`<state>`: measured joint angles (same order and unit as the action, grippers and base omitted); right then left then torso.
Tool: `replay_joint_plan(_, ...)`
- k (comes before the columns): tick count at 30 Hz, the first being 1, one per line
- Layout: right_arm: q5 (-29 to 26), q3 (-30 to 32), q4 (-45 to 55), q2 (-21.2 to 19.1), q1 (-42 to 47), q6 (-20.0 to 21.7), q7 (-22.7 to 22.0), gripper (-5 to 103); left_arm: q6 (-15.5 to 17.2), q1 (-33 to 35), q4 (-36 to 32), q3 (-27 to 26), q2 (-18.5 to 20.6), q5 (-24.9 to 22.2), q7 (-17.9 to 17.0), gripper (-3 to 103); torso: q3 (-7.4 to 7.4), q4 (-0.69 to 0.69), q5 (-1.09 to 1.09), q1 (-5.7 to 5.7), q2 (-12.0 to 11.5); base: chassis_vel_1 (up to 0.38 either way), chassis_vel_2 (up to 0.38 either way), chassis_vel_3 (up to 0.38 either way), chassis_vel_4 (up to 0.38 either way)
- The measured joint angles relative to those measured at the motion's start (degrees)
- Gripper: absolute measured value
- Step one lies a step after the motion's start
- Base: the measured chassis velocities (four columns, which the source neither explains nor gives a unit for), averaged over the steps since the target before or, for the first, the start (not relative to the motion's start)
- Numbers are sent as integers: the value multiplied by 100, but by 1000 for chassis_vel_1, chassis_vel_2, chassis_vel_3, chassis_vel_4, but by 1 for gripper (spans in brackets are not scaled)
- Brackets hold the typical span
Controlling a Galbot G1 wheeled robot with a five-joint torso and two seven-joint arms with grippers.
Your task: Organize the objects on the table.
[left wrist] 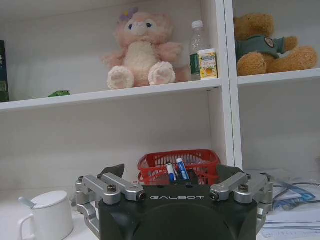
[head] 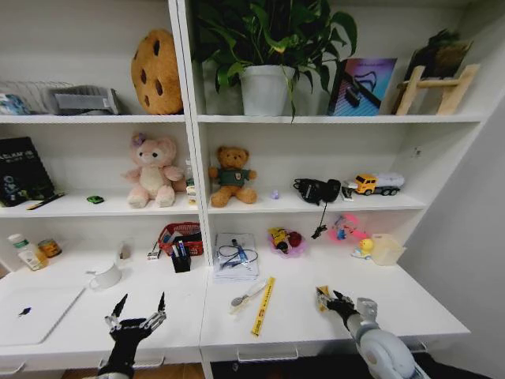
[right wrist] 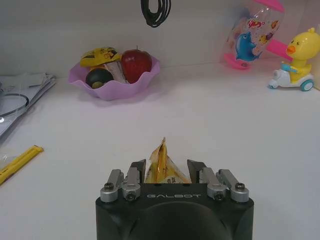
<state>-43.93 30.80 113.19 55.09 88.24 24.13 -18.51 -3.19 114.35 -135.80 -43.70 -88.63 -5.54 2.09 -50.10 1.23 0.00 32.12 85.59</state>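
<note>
I had the long white desk (head: 118,304) in front of me, joined to the white shelving unit (head: 192,118) that rose behind it. At the desk's left end the silver laptop (head: 35,314) lay shut and flat. Near the middle, a black pen holder (head: 181,259) with blue pens stood in front of a red mesh basket (head: 183,234), and a white mug (head: 105,275) sat to their left. The yellow ruler strip (head: 263,305) lay slanted near the desk's front edge, with a spoon (head: 246,295) just beside it. Farther back a purple bowl (right wrist: 116,86) held a red apple (right wrist: 136,62) and other small things, and a yellow duck toy (right wrist: 296,61) stood off toward the right end.

My left gripper (head: 138,314) hung over the front edge between laptop and ruler, jaws spread wide and holding nothing. My right gripper (head: 332,301) sat low on the right part of the desk, well apart from the bowl, its jaws closing around the small yellow packet (right wrist: 163,166), whose pointed top stuck up between the fingers (right wrist: 138,167).
</note>
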Motion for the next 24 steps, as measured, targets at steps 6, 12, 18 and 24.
replay_joint_plan(6, 0, -8, -28, 0, -23, -1, 5, 28, 0, 0, 0, 0, 0, 0, 0, 100, 0, 0, 0, 0, 0, 0, 0, 0, 0)
replay_joint_plan(12, 62, 30, -107, -6, -16, -108, 161, 7, 0, 0, 0, 0, 0, 0, 0, 100, 0, 0, 0, 0, 0, 0, 0, 0, 0)
replay_joint_plan(18, 269, 193, 129, -4, 87, -281, 347, 0, 0, 0, 0, 0, 0, 0, 0, 100, 0, 1, 0, 0, 0, 0, 0, 0, 0)
replay_joint_plan(24, 203, 294, 413, -190, -93, -327, 434, 0, 0, 0, 0, 0, 0, 0, 0, 100, 0, 1, -1, 0, 0, 0, 0, 0, 0)
